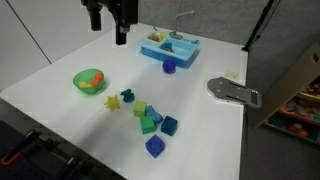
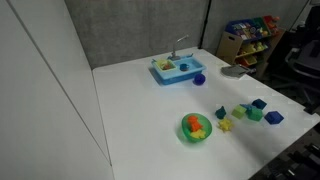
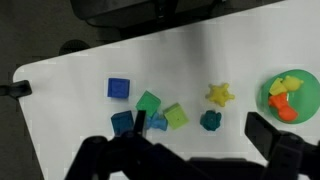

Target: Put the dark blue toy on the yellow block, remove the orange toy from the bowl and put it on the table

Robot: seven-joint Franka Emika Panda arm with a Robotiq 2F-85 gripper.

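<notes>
The dark blue toy (image 1: pixel 127 95) lies on the white table (image 1: pixel 60 110), right beside the yellow block (image 1: pixel 113 102), not on it. Both also show in the wrist view: the toy (image 3: pixel 210 120) right beside the yellow block (image 3: pixel 220 95). The orange toy (image 1: pixel 90 80) sits in the green bowl (image 1: pixel 78 82) with other small pieces; it also shows in the wrist view (image 3: pixel 285 108), in the bowl (image 3: pixel 266 98). My gripper (image 1: pixel 120 25) hangs high above the loose toys, open and empty. In the wrist view my gripper's (image 3: pixel 200 130) fingers frame the dark blue toy from far above.
Green blocks (image 1: pixel 148 125) and bright blue cubes (image 1: pixel 154 146) cluster near the toys. A light-blue tray (image 1: pixel 168 45) with a tap stands at the far edge, a purple-blue ball (image 1: pixel 169 67) before it. A grey flat object (image 1: pixel 232 90) lies at the table's edge.
</notes>
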